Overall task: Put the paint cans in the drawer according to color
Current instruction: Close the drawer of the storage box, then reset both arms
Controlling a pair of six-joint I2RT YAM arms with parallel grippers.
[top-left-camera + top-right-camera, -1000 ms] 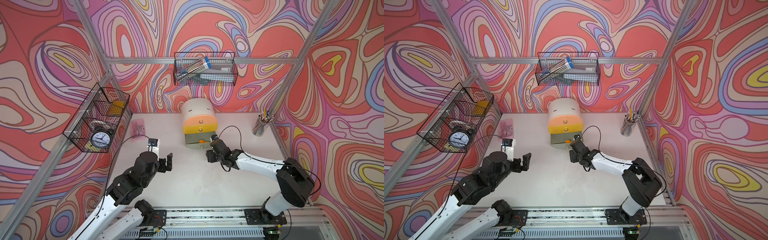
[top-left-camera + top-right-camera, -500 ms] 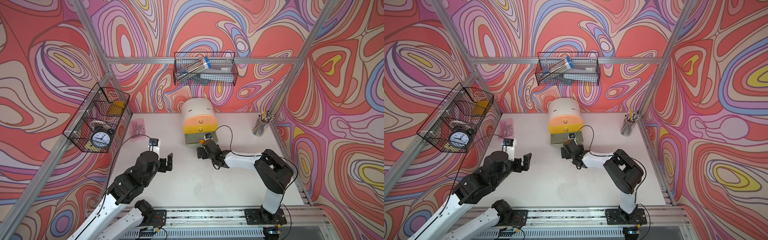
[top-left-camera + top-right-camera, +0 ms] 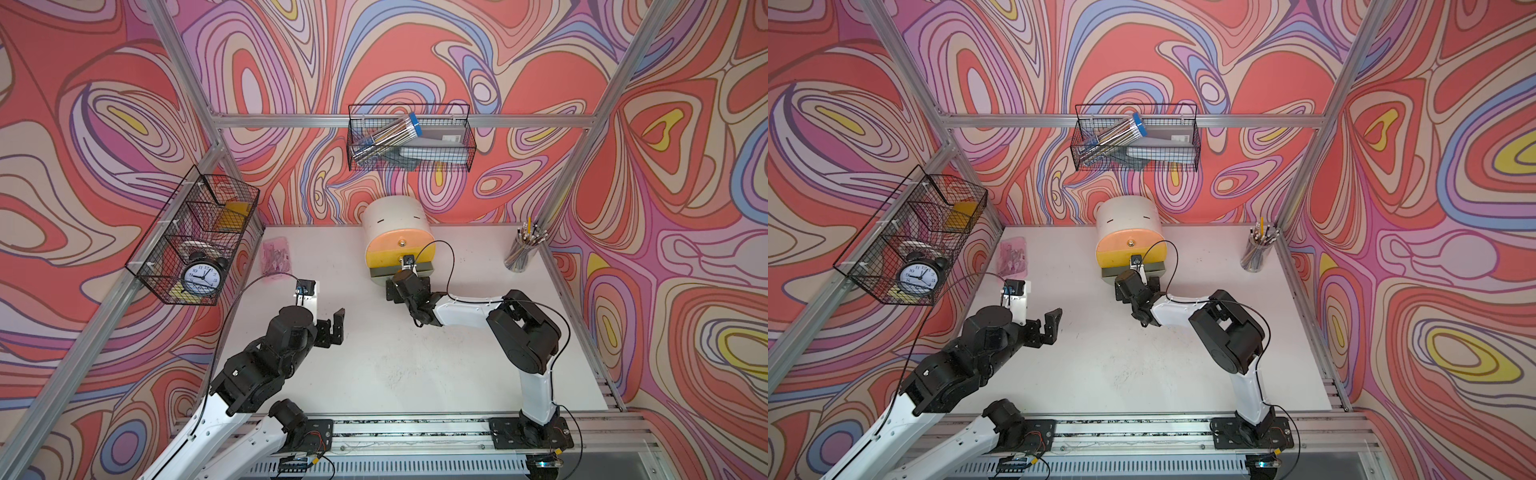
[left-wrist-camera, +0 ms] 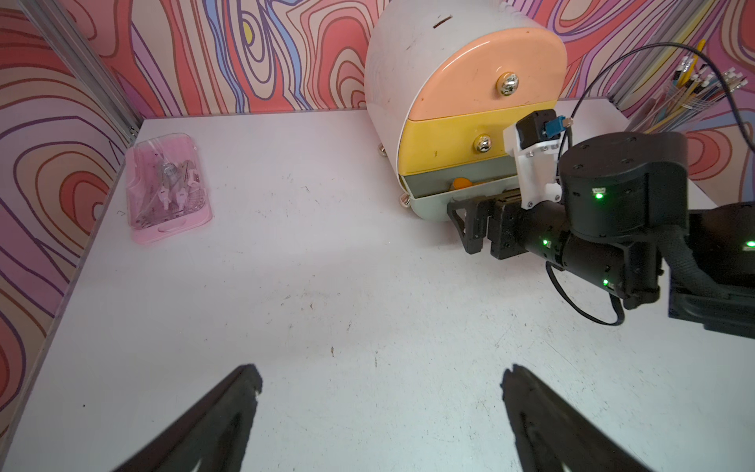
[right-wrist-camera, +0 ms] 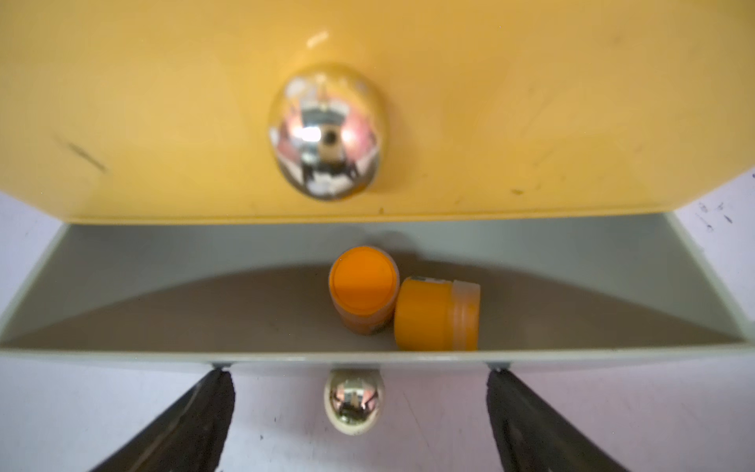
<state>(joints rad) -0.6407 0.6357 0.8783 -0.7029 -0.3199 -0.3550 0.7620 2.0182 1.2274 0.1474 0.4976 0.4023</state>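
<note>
- The right gripper point(image 5: 360, 380) stands wide open and holds nothing. In the right wrist view, its black fingers point(image 5: 196, 412) flank the small gold knob point(image 5: 354, 402) of the grey-green bottom drawer point(image 5: 163, 245) without touching it.
- That drawer is pulled out, and only the right wrist view looks into it. One orange paint can point(image 5: 363, 282) shows its round top, and a second orange paint can point(image 5: 435, 314) lies on its side against it, near the middle.
- Above them, the yellow middle drawer point(image 5: 163, 122) is shut.
- The left wrist view shows the right gripper point(image 4: 470, 220) low at the open drawer's front. Only a sliver of orange shows over the rim, and the peach top drawer point(image 4: 470, 77) is closed.
- In both top views the right wrist covers the drawer opening. The cream drum-shaped cabinet point(image 3: 392, 218) point(image 3: 1127, 216) stands at the back of the white table point(image 3: 374, 374).
- The left gripper point(image 4: 380, 378) is spread open and empty above bare table, well apart from the cabinet.
- A pink clear plastic case point(image 4: 167, 188) lies near the left wall.
- Only the top views show all of the clear pencil cup point(image 3: 521, 253) in the far right corner, and the black alarm clock point(image 3: 201, 276) in a wire basket point(image 3: 166, 232).
</note>
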